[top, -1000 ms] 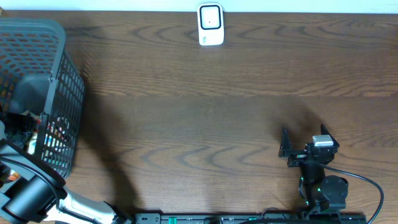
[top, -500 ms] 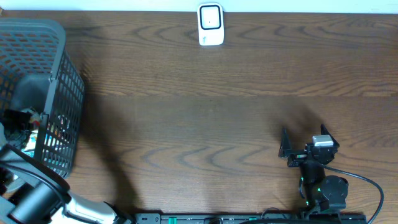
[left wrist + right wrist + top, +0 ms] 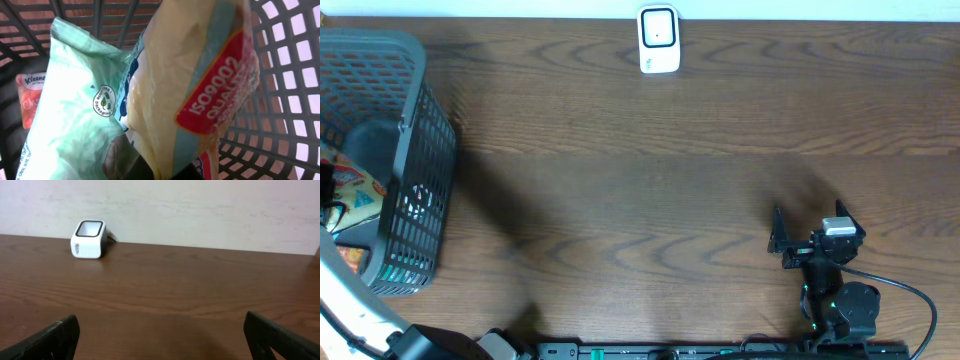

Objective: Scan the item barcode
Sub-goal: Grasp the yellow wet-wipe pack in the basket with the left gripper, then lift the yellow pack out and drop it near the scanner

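As the left jaws are clamped shut on its near end, the yellow packet is held up above a green tissue pack in the basket. Light, soft and slippery by its look, it seems best pinched at a flat sealed edge. The right jaws stand wide, empty. A second ago the left jaws were still closing.

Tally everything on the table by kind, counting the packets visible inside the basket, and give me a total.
Baskets: 1, the grey basket
Scanners: 1, the white scanner
Packets: 3, the yellow packet, the mint-green packet and the Kleenex pack
Total: 5
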Available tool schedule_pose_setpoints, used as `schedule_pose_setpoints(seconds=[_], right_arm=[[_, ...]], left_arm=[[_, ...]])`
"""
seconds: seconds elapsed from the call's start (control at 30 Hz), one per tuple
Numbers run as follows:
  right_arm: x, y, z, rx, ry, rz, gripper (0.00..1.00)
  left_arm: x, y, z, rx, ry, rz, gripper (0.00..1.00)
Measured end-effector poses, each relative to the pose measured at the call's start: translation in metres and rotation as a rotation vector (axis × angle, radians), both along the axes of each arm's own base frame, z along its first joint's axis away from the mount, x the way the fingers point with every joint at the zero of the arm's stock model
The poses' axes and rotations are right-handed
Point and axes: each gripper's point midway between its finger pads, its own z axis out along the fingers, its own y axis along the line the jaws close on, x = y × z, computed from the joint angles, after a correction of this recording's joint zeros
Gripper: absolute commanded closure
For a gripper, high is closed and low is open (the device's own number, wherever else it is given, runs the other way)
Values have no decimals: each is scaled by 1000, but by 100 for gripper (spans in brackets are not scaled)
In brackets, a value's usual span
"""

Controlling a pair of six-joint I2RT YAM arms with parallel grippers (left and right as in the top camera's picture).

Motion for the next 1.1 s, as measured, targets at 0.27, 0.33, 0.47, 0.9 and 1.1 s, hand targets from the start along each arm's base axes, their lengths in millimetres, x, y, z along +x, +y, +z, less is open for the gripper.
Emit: schedule_pose_setpoints(seconds=[0.27,0.33,0.47,0.9,1.1], right_arm=[[0,0,0,0,0,0,1],[0,0,0,0,0,0,1],[0,0,0,0,0,0,1],[0,0,0,0,0,0,1],[0,0,0,0,0,0,1]], left_arm=[[10,11,14,61,-58,3,93],[12,13,26,97,-90,3,93],[9,10,60,177,-167,8,93],[14,-46,190,256,-647,-93,93],[48,-123,231,130,-861,-397,93]])
